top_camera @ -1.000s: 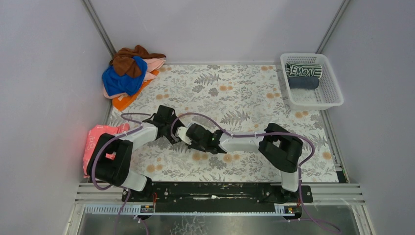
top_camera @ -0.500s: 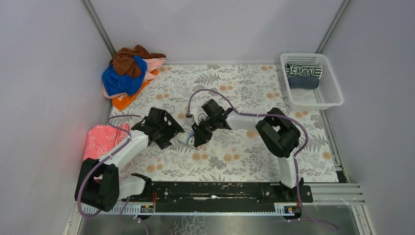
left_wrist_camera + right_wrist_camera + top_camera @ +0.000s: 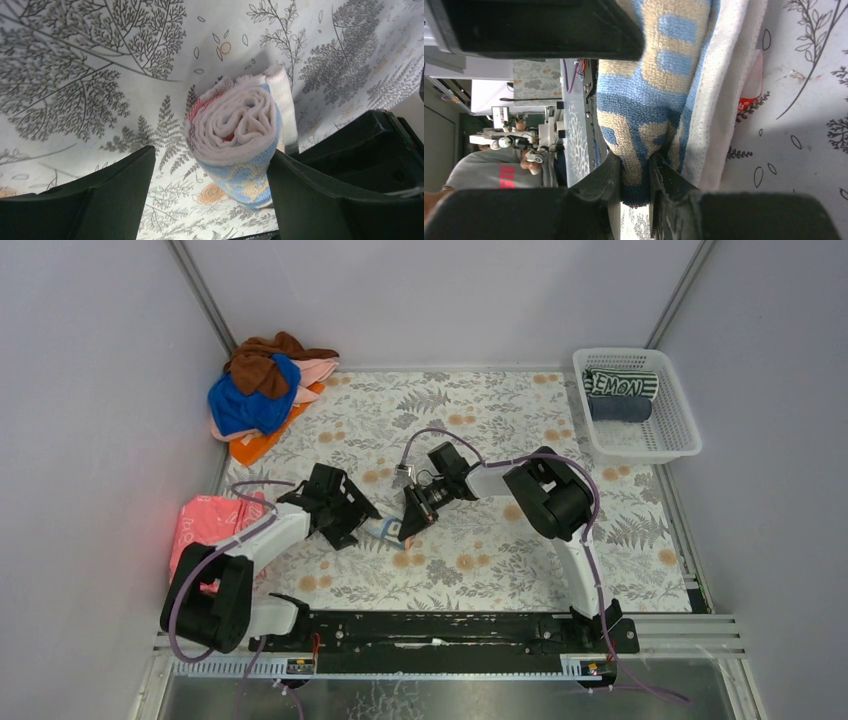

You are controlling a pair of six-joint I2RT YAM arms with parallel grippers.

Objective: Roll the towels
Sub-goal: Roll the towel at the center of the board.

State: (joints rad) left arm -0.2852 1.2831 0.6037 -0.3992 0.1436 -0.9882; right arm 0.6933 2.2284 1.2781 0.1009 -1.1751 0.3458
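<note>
A: Now, near edge first. What do the grippers show?

B: The left gripper (image 3: 210, 152) has its fingers apart, one each side of the letter-printed towel (image 3: 235, 135). They were narrower a second ago, so it has let go. The right gripper (image 3: 633, 167), at 3 o'clock of the roll, is clamped on the terry at its end.

A: Where is that towel?

B: At the mat's middle, tightly rolled. I cannot tell whether it rests or hangs.

A: Meaning?

B: I judge this roll not quite finished, with the right arm alone holding it.

A: Farther out?

B: There is a reddish-pink item (image 3: 205, 525) at 9 o'clock. The loose pile (image 3: 265, 390) at 11 o'clock is not yet rolled. The basket (image 3: 640, 454) at 2 o'clock holds the striped roll (image 3: 620, 385) and the dark grey roll (image 3: 620, 409).
</note>
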